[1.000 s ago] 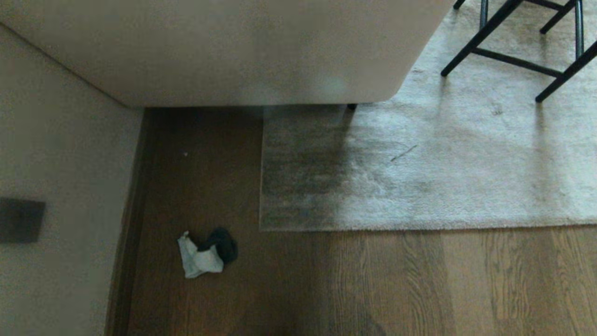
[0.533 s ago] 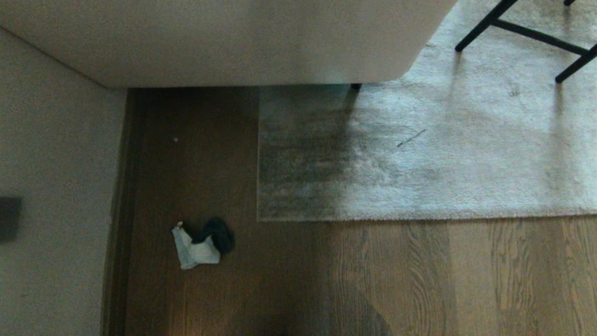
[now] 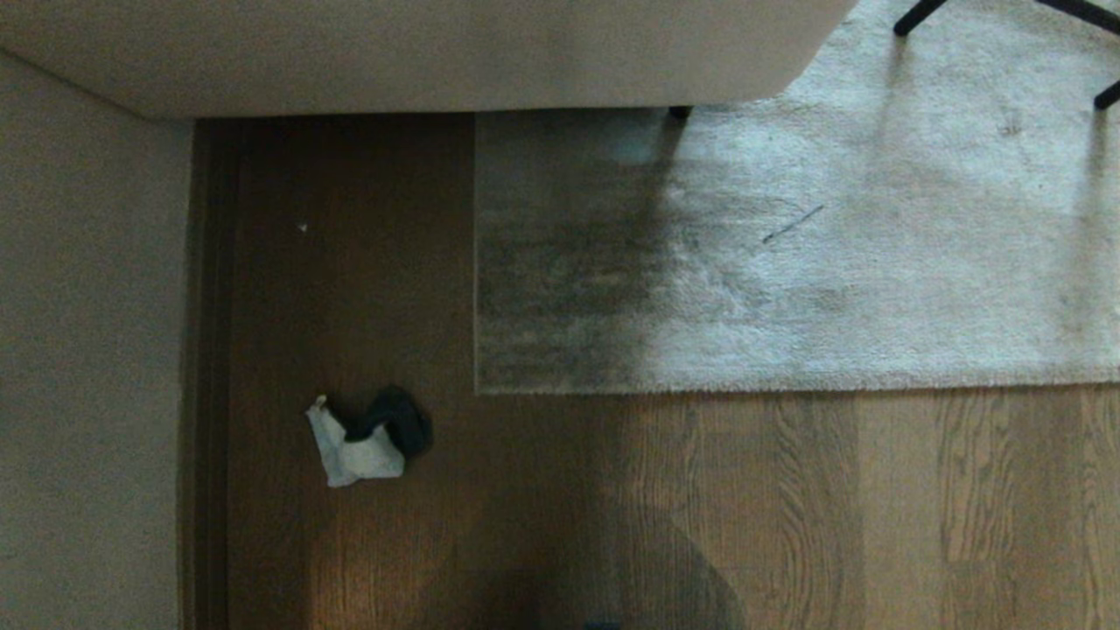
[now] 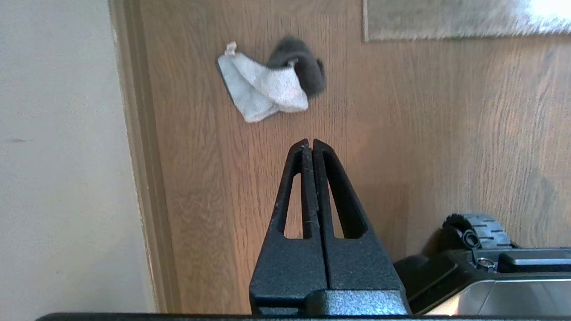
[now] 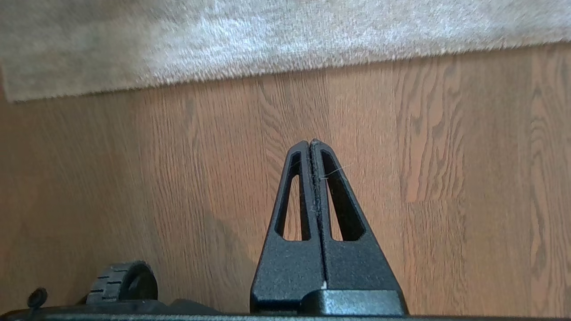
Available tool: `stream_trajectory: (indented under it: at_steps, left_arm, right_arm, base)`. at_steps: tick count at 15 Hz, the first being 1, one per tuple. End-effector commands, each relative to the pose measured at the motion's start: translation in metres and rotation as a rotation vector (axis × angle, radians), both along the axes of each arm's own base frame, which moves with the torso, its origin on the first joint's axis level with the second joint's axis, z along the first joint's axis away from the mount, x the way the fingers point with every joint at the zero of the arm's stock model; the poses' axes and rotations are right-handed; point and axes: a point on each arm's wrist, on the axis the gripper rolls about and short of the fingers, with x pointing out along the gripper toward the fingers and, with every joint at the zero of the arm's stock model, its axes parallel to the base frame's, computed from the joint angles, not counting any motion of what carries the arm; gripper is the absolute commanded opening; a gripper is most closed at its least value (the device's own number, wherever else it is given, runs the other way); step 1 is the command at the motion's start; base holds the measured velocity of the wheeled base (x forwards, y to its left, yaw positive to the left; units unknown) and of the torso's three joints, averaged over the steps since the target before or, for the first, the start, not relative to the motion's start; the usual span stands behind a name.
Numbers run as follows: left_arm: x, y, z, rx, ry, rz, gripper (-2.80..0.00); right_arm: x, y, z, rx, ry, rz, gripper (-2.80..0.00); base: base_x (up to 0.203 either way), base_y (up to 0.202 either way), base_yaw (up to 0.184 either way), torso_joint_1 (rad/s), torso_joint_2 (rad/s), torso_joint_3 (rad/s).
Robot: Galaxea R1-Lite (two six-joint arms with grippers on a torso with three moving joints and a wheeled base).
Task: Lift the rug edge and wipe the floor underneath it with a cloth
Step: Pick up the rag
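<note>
A home living room: wood-plank floor (image 3: 787, 525), pale rug (image 3: 875, 262) toward 1 o'clock, a beige sofa (image 3: 420, 52) at 12, black chair legs (image 3: 914, 17) at 2, wall (image 3: 87, 350) at 9.

Head view: high above, facing down on floor (image 3: 787, 507), rug edge (image 3: 787, 389) and cloth (image 3: 363, 437). Wrist views: low, close, angled floorward; left shares cloth (image 4: 267, 84), right shares rug edge (image 5: 285, 73).
</note>
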Motion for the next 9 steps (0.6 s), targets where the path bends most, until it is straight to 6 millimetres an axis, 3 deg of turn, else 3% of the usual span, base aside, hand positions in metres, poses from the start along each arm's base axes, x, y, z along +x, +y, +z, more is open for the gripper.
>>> stream_trajectory:
  at_steps: [1,9]
  left_arm:
    - [0.0000,0.0000,-0.0002,-0.001,0.001,0.000,-2.80]
    - [0.0000,0.0001,-0.0002,-0.004,0.001,0.006,-2.80]
  right_arm:
    - [0.0001,0.0000,0.0000,0.001,0.002,0.000,-2.80]
    - [0.0001,0.0000,0.0000,0.001,0.002,0.000,-2.80]
  base:
    - [0.000,0.000,0.000,0.002,0.01,-0.204]
    - [0.000,0.000,0.000,0.000,0.00,-0.198]
